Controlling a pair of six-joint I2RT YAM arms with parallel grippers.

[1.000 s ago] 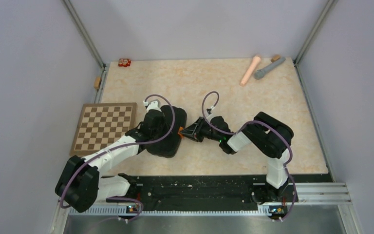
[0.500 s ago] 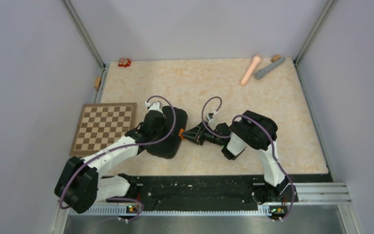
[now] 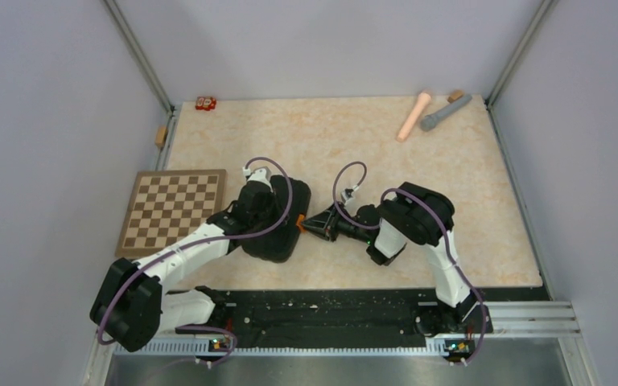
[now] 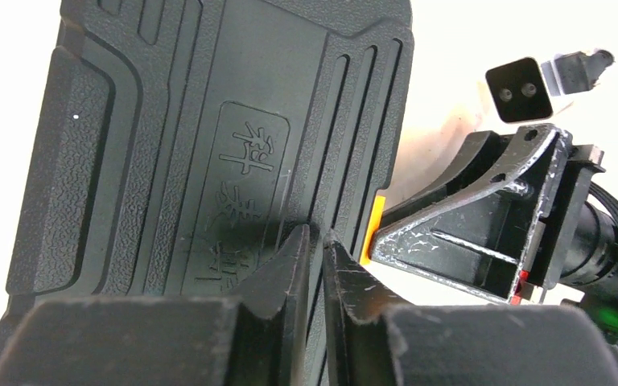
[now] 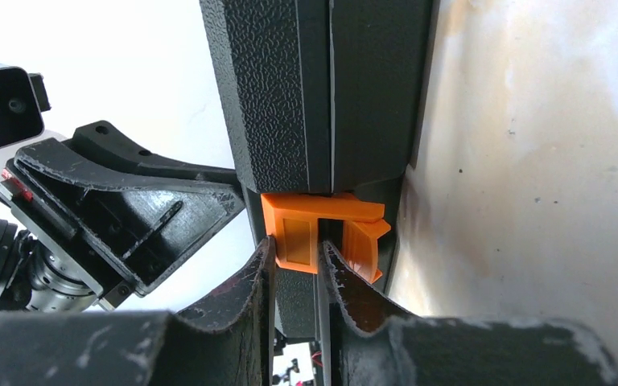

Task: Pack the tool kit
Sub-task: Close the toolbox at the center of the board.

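A: Where was the case (image 3: 280,241)? Pose?
B: Shut, mid-table (image 3: 330,137). Left arm (image 3: 185,253) stretched over it, left claw (image 4: 316,233) nearly closed, empty, tips on top. Right arm (image 3: 418,217) bent low, right claw (image 5: 296,245) pinched the latch (image 5: 314,217).

The case (image 3: 282,245) sits mid-table, with the chessboard (image 3: 173,211) just left of it. Its latch (image 5: 322,233) faces right, with the right gripper (image 5: 296,248) at it. Two cylinders (image 3: 413,115) lie together in the far right corner.
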